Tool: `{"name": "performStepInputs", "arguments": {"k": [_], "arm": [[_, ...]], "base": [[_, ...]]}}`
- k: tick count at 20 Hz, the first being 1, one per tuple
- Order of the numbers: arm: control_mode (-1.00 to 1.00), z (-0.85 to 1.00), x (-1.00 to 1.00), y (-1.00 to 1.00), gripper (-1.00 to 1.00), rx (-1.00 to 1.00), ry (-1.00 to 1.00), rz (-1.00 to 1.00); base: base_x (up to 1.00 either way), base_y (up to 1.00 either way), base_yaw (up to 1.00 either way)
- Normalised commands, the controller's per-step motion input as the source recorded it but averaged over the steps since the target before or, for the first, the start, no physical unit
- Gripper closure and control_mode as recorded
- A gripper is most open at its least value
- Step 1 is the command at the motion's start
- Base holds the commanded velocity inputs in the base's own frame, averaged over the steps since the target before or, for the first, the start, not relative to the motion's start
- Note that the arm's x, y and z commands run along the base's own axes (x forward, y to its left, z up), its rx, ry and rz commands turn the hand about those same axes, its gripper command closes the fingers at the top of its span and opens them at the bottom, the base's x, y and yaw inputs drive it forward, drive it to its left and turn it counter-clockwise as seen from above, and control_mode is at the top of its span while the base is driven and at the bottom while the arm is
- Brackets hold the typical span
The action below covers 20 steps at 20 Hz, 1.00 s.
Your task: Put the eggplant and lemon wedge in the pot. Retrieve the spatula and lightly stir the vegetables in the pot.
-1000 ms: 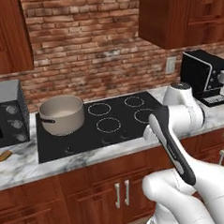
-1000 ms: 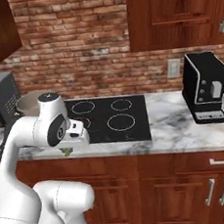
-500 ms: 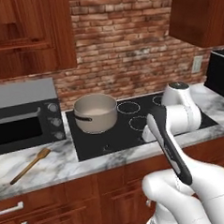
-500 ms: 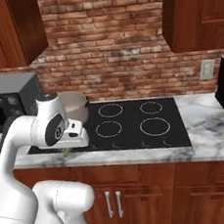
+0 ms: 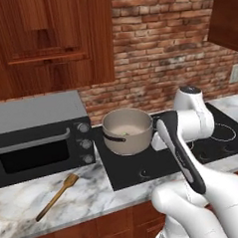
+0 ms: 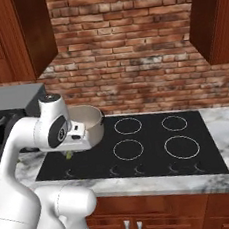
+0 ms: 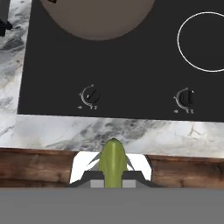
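the claw (image 7: 113, 177) is clamped on the lemon wedge (image 7: 113, 161), hanging over the table (image 7: 131, 133) edge short of the pot (image 5: 128, 131), likely carrying it there. the spatula (image 5: 58, 195) lies on the table by the toaster oven (image 5: 39, 136).

Open black cooktop (image 6: 155, 147) is left beside the pot (image 5: 128, 131). Passage to the spatula (image 5: 57, 196) on the marble counter (image 5: 26, 209) is bounded by the toaster oven (image 5: 39, 136).
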Motion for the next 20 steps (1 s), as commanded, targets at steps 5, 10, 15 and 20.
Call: {"name": "performStepInputs", "arguments": {"k": [5, 10, 15, 20], "arm": [[-1.00, 0.02, 0.09, 0.09, 1.00, -0.02, 0.02, 0.00], [-1.00, 0.08, 0.75, 0.38, 1.00, -0.05, 0.05, 0.00], [-1.00, 0.10, 0.77, 0.09, 1.00, -0.05, 0.00, 0.01], [-1.00, 0.74, 0.55, 0.07, 1.00, 0.00, -0.02, 0.00]], "base": [[0.29, 0.50, 0.00], [0.00, 0.00, 0.00], [0.00, 0.00, 0.00], [0.00, 0.00, 0.00]]}}
